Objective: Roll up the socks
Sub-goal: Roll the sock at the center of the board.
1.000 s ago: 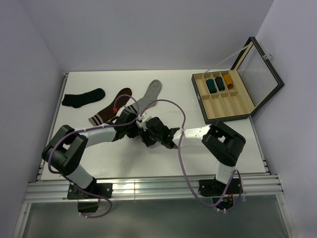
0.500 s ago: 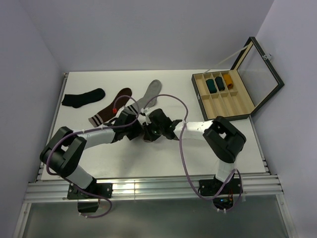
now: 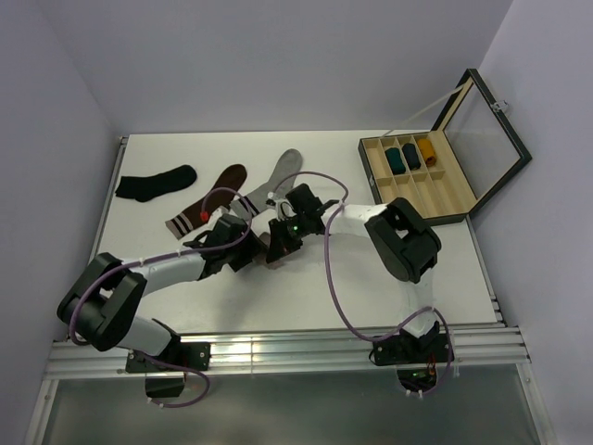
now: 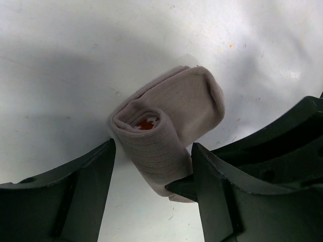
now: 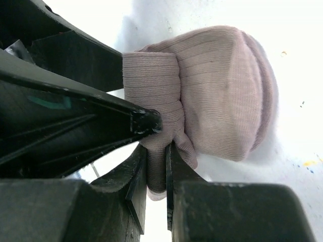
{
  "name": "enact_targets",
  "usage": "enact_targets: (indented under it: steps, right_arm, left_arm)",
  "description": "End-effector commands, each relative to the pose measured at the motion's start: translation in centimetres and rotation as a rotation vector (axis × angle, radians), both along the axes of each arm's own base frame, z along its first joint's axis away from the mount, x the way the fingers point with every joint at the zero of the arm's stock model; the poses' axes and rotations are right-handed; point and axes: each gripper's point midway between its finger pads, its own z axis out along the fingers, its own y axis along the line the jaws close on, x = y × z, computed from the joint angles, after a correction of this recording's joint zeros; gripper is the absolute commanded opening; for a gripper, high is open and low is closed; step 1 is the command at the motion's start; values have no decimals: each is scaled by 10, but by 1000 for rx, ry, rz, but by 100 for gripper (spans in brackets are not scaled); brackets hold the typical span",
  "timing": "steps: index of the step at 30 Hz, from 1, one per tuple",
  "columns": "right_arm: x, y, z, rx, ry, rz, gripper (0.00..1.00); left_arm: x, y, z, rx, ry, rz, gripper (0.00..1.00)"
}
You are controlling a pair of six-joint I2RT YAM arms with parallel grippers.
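Four loose socks are counted on the desk (image 3: 269, 298) from above: a black sock (image 3: 156, 183) at 10 o'clock, a brown sock (image 3: 211, 197) with a pale striped cuff just beside it, a grey sock (image 3: 281, 171) with a dark striped cuff toward 12 o'clock, and a pink sock (image 3: 277, 247), rolled into a bundle, near the centre and close below the grey one's cuff. One box (image 3: 435, 199) with its lid raised is seen at 2 o'clock, and three rolled socks (image 3: 410, 156) are counted in its far compartments, two dark teal and one orange. Two arms are present, and both hands are placed at the pink bundle, so that most of it is hidden in the overhead view. The left hand (image 4: 151, 150) is shown by its own camera with its fingers spread wide, one set at 9 o'clock and one at 3 o'clock of the roll; nothing is clamped by it, and whether the 3 o'clock finger touches the cloth cannot be told. A spot of red at the roll's open end is shown in that view only. The grip is made plain by the right wrist camera alone: the right hand (image 5: 156, 166) is closed nearly all the way on the end of the roll itself, the cloth being pinched between its two fingers. The other three loose socks and the box are seen only from overhead
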Motion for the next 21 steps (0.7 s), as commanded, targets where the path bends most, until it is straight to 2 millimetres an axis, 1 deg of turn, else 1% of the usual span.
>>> enact_targets:
  steps: [1,5,10,17,20,21]
  right_arm:
    - [-21,-11,-12,-45,174,19,0]
    - [-16,-11,-10,-28,210,1,0]
    - [-10,-10,-9,-5,235,-5,0]
    - [-9,-5,-7,16,254,2,2]
    - [-7,-4,-9,13,257,-10,2]
    - [-7,-5,-13,6,262,-17,2]
  left_arm:
    - [2,11,0,-2,-6,69,67]
    - [-1,13,-6,-9,11,84,65]
    - [-4,17,-18,9,39,96,63]
    - [-6,9,-29,8,71,53,56]
    - [-5,7,-31,10,76,42,49]
    - [-4,6,-31,12,76,38,44]
